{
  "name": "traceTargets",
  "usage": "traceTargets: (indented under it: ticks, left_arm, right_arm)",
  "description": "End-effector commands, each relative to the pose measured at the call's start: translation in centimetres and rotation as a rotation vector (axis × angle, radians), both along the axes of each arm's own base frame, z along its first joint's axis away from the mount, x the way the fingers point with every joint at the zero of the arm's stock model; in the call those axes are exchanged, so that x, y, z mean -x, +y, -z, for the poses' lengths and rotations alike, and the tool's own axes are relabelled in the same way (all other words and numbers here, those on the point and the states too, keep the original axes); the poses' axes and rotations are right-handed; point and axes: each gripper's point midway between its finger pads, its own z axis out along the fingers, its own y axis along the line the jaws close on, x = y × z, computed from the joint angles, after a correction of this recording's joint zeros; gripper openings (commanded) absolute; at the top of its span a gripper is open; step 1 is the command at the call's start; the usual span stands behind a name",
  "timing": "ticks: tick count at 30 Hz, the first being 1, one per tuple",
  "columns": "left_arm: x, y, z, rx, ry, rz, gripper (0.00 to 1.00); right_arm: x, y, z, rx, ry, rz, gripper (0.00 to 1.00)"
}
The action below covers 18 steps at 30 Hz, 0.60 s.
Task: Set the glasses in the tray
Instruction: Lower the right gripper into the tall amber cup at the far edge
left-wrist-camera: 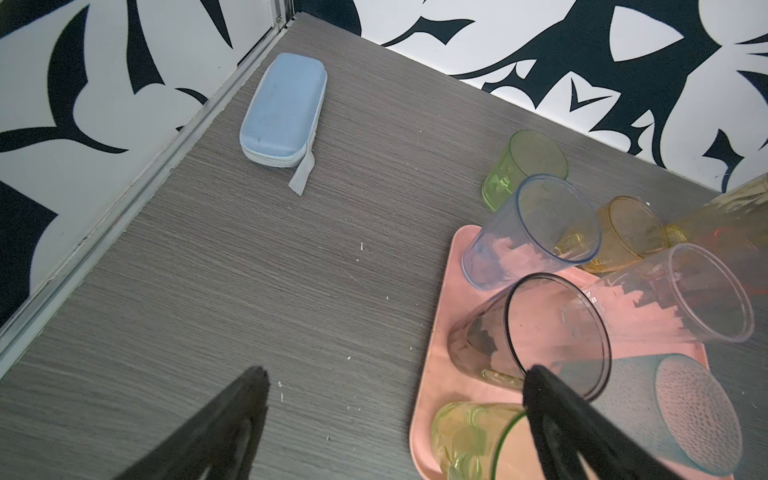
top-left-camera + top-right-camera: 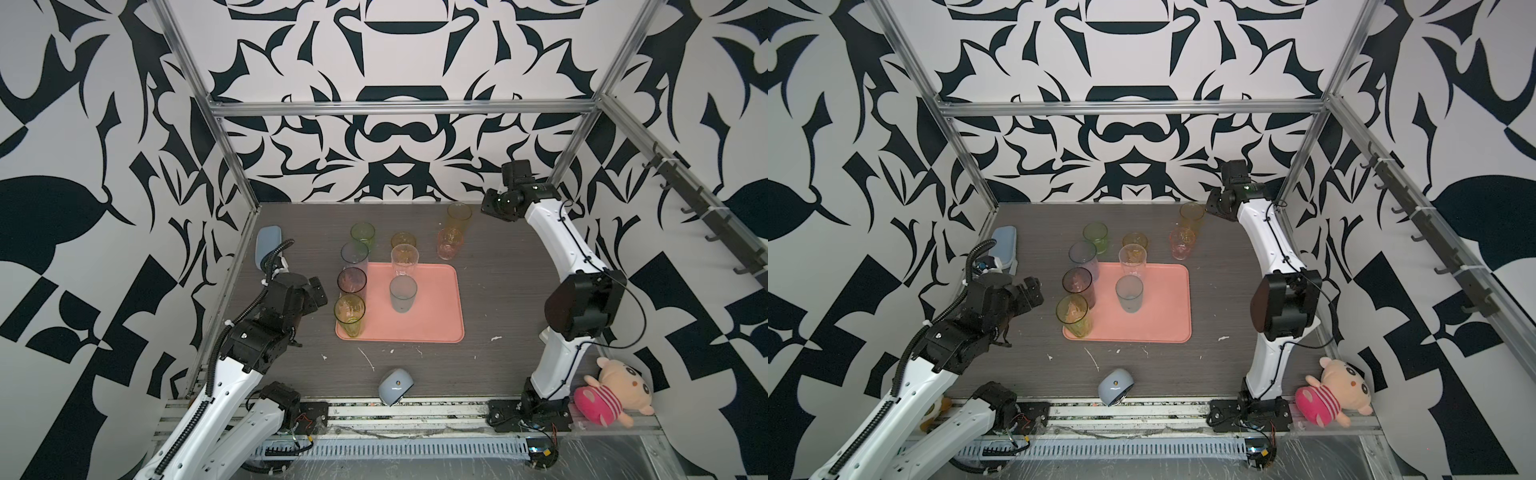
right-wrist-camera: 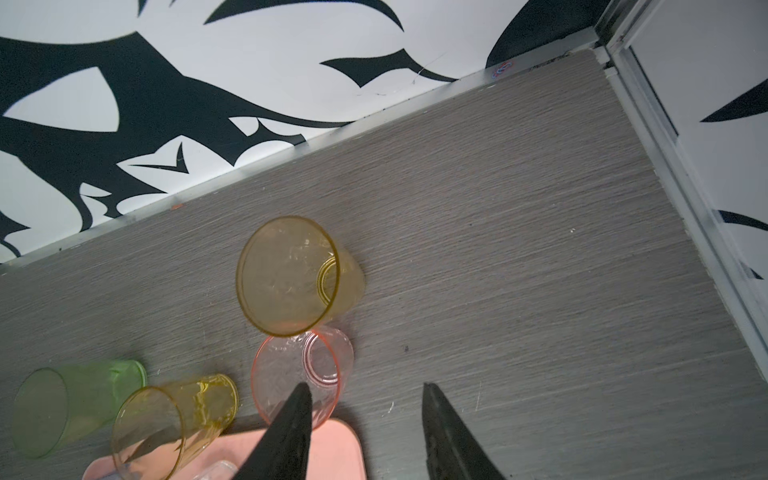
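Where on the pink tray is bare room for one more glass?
The right half of the flat salmon-pink tray is bare, from the frosted teal tumbler to the right rim, and along the near rim. The left edge is crowded: a blue tumbler, a dark grey tumbler and a yellow-green tumbler. A clear tall tumbler takes the far edge.

Both top views look down from high above the 6 o'clock edge, far off, sharing the whole table (image 2: 519,291) and the tray (image 2: 436,311). The left wrist camera looks close toward 11 o'clock, the right wrist camera toward 1 o'clock. Both catch the short green glass (image 1: 525,166).
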Motion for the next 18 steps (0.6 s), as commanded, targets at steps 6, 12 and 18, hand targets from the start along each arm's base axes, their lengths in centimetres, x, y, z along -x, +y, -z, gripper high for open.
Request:
traceTargets:
  ticks: [6,12,18]
  left_arm:
    - [0.3,0.4,-0.8,0.016,-0.011,-0.021,0.99]
    - [0.3,0.4,-0.7,0.016,-0.005,-0.021,1.00]
    - [0.2,0.2,-0.8,0.017,-0.005,-0.016,1.00]
  right_arm:
    - [-3.1,0.8,0.7,-0.032,0.015,-0.024,0.46]
    - [-4.1,1.0,2.1,-0.040,0.036,-0.026,0.45]
    - [-4.6,1.3,3.2,-0.047,0.051,-0.030,0.44]
